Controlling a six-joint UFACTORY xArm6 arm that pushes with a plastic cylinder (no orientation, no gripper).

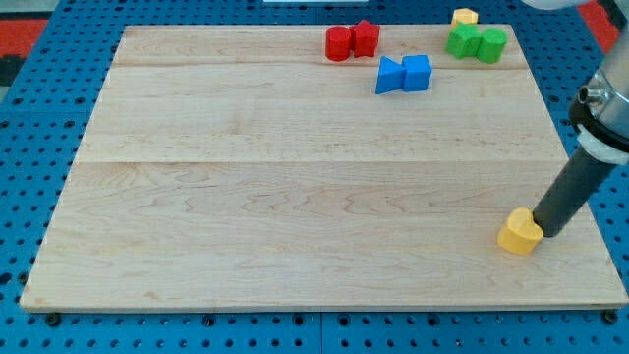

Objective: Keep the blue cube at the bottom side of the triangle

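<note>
I have no gripper to spread or press together; I end in a dark rod, and my tip [543, 234] rests on the wooden surface [295, 197] just beside the yellow heart-shaped block [519, 233], seemingly touching its right side, though the rod hides the contact itself. Taking the blue cube [417, 73] as my landmark: it sits near the surface's top edge, far up and to the left of my tip. The blue triangle [389, 76] is immediately to the cube's left, touching it or nearly so. A red pair, the red cylinder [338, 43] and a red block [365, 37], lies up and left of the cube; the green blocks [477, 42] and a small yellow block [465, 17] lie up and right of it. I judge the cube to be light, rigid and quick to slide on smooth wood, and likely to spin if struck off-centre. So I should press squarely on a flat face's middle, first its top face, then its right.
</note>
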